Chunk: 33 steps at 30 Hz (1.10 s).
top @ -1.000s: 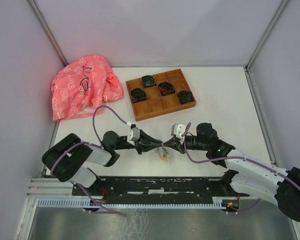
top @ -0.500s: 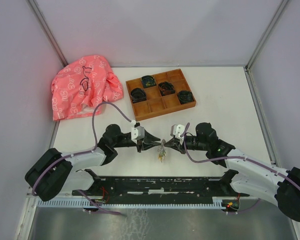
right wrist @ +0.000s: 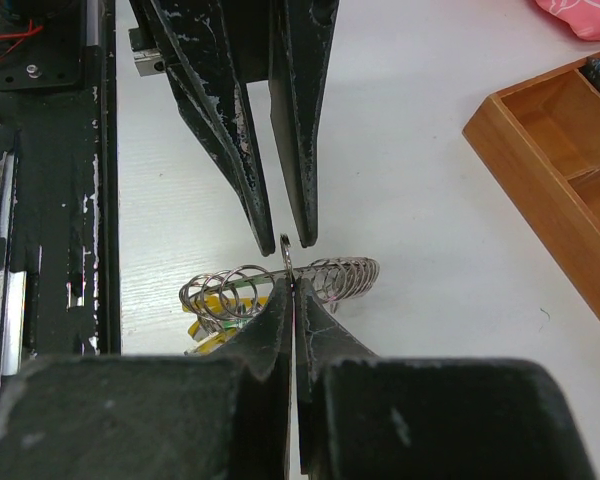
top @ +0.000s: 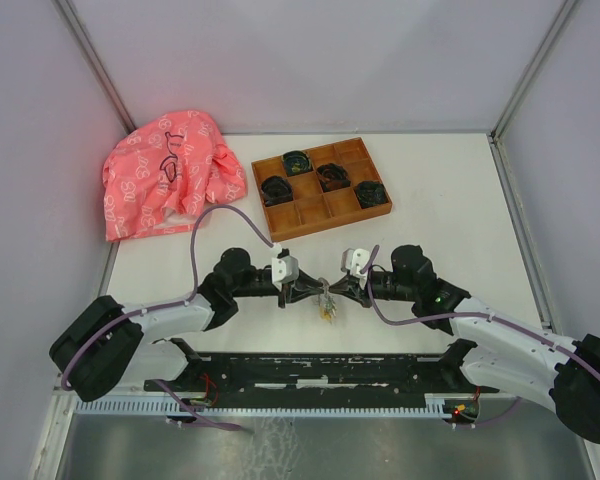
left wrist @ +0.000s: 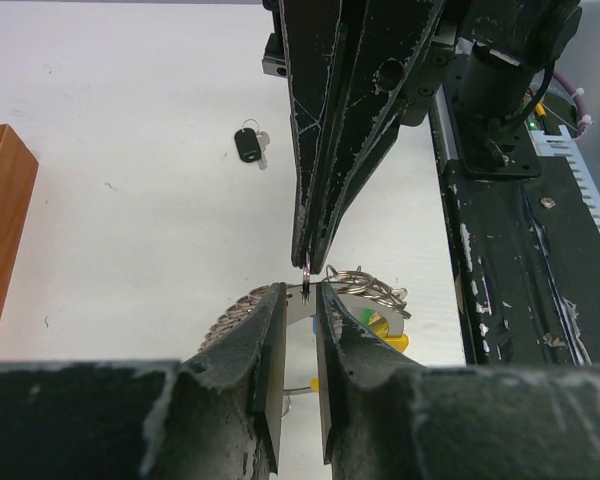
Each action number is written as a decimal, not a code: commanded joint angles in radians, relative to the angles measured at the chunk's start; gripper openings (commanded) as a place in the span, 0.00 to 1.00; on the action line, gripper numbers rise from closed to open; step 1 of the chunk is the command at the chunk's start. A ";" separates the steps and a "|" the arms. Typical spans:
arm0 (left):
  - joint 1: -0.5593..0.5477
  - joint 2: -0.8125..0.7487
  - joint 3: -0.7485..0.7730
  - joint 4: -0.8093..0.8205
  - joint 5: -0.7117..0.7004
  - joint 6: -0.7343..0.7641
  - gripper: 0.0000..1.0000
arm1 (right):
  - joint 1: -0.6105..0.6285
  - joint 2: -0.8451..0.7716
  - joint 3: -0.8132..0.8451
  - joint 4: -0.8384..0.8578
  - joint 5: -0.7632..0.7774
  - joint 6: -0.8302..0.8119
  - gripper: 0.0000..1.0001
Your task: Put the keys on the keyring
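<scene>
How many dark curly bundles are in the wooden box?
4 bundles in the wooden tray: one farthest back, one in the middle, one on the left, one on the right.

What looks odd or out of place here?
The keyring, pinched by the right gripper, looks splayed into a loose coil, not a flat loop. The black-headed key lies alone on the table, apart from it.

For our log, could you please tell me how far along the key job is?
Done: no key clearly threaded; the black-headed key lies loose on the table. In hand: the right end effector pinches the keyring, the left end effector open around it. Still to do: at least fetching and threading it.
</scene>
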 commanded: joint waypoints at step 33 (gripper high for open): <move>-0.037 -0.037 0.034 -0.044 -0.183 0.094 0.03 | 0.000 -0.020 0.053 0.035 0.046 0.031 0.14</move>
